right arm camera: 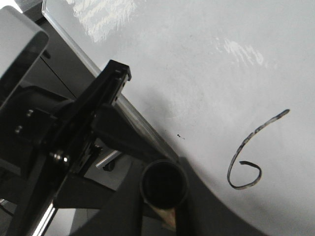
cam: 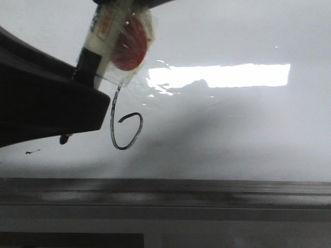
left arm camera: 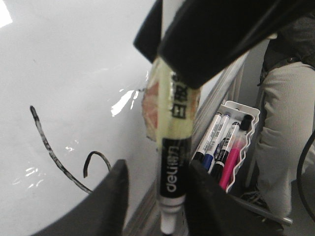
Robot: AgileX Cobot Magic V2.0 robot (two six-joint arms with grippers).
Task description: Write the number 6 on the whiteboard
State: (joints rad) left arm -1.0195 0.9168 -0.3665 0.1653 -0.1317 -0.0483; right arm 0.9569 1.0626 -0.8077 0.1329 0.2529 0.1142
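Observation:
The whiteboard (cam: 232,134) (left arm camera: 74,73) (right arm camera: 221,59) bears a black number 6 (cam: 113,121) (left arm camera: 49,147) (right arm camera: 243,143) with a long stem and an open loop. A marker (cam: 103,31) (left arm camera: 170,167), wrapped in yellowish tape, hangs above the board. My right gripper (right arm camera: 167,196) (left arm camera: 221,39) is shut on the marker's black round far end (right arm camera: 165,184). The marker's black "deli" section lies between the fingers of my left gripper (left arm camera: 160,196), touching one finger (left arm camera: 206,196), with a clear gap to the other (left arm camera: 115,196). The left arm's dark bulk (cam: 46,98) hides part of the marker above its lower tip in the front view.
A white tray (left arm camera: 246,110) of several markers hangs at the board's grey frame (cam: 165,191). A person's grey trouser leg (left arm camera: 280,123) stands beside it. A tiny black squiggle (cam: 32,152) marks the board, and a bright light reflection (cam: 222,75) lies on it.

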